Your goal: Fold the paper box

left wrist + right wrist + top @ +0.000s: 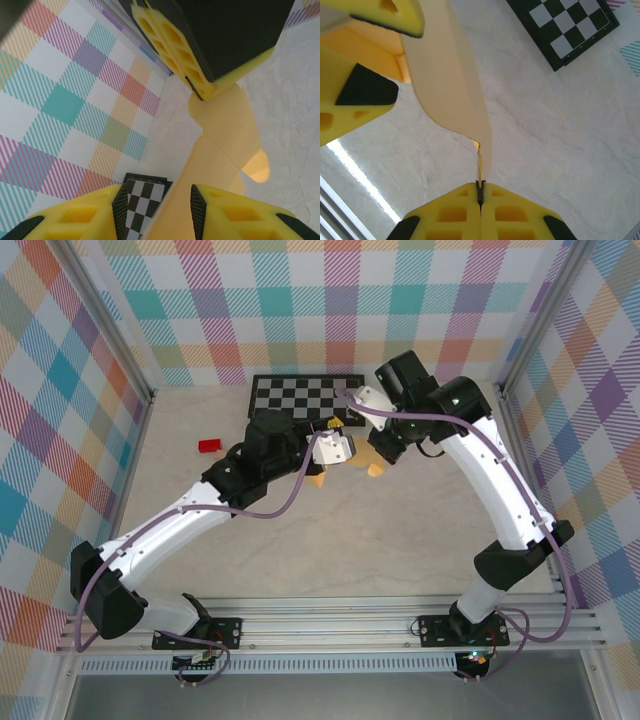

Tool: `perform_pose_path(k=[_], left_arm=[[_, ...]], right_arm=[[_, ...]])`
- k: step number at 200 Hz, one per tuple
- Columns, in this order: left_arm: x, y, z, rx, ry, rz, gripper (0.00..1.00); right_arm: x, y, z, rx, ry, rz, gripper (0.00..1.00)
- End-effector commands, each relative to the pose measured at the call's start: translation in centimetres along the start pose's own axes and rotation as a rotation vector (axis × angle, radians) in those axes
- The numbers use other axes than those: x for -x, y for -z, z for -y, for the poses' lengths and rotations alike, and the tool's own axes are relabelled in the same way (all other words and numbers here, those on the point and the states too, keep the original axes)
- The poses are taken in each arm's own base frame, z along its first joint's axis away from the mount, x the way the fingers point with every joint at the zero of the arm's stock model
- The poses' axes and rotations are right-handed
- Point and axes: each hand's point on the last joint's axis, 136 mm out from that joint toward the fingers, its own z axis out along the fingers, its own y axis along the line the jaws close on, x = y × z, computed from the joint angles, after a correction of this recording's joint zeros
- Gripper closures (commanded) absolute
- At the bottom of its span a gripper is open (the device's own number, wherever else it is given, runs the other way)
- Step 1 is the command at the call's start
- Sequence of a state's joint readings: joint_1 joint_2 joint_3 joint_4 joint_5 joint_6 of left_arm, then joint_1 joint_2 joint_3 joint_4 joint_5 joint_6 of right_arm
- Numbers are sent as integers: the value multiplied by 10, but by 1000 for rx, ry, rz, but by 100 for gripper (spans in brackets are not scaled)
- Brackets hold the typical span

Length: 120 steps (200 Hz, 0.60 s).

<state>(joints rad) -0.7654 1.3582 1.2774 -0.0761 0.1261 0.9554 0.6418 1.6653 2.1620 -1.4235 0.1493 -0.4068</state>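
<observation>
Holding the paper box [318,480] between both arms, toward the table's [420,540] far edge.
Top view: left gripper [335,452] and right gripper [378,458] meet just before the checkerboard [300,395]. Left wrist: jaws stand apart astride the sheet, one pad touching it; whether they clamp cannot be told. Right wrist: jaws closed on a tab, likely anchoring it for creasing.

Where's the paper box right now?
Near the centre of the top view, just this side of the checkerboard, is the paper box. The right gripper pinches its edge and the left gripper straddles it.
</observation>
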Motion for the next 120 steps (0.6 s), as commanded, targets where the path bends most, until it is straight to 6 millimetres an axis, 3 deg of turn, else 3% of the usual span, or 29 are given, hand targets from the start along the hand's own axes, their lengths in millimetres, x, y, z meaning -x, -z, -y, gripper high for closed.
perform_pose_path(k=[1,48,83,103,120], left_arm=[[10,7,5,-5,-27,27,59],[-1,-4,25,-90,-24,-7,58],[-6,-11,26,-84,-29,-30,59],[-9,-15,27,-87,-36,-49,67],[-9,-17,27,-90,-38,-53,82]], right_arm=[[4,16,-5,9,-3,37,100],[6,17,-9,20,10,40,100],[8,18,-12,25,16,45,99],[9,19,-15,37,21,52,99],[9,19,-15,39,22,52,99]])
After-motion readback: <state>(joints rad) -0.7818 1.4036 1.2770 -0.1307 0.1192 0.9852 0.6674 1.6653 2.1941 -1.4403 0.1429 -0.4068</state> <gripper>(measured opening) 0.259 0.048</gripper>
